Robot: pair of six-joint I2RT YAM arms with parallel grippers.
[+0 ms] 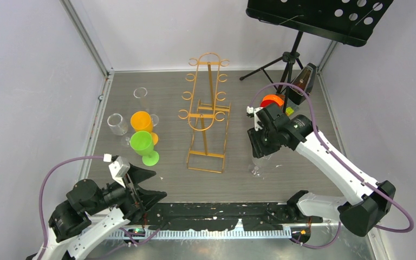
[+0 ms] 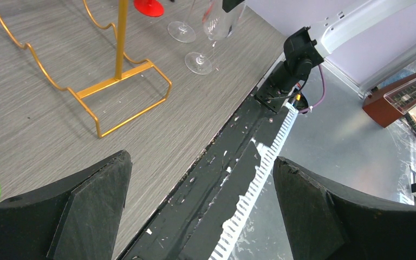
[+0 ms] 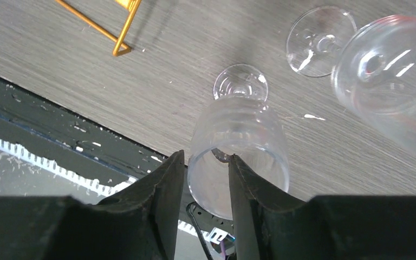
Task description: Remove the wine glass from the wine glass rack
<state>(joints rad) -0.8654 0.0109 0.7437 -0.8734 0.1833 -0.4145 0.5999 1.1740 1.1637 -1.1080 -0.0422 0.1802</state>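
Note:
The gold wire wine glass rack (image 1: 208,114) stands mid-table with no glass on its hooks; its base shows in the left wrist view (image 2: 122,81) and the right wrist view (image 3: 120,32). A clear wine glass (image 3: 238,135) stands upright on the table right of the rack, its foot (image 1: 256,170) on the wood; it also shows in the left wrist view (image 2: 219,21). My right gripper (image 3: 206,162) straddles its rim, one finger inside the bowl and one outside, with a gap wider than the glass wall. My left gripper (image 2: 200,179) is open and empty over the near table edge.
A second clear glass (image 3: 390,70) stands close beside the first. Green (image 1: 142,145) and orange (image 1: 141,120) cups and clear glasses (image 1: 117,123) stand at the left. Red and orange cups (image 1: 271,101), a metronome (image 1: 303,81) and a black music stand (image 1: 319,16) are at the back right.

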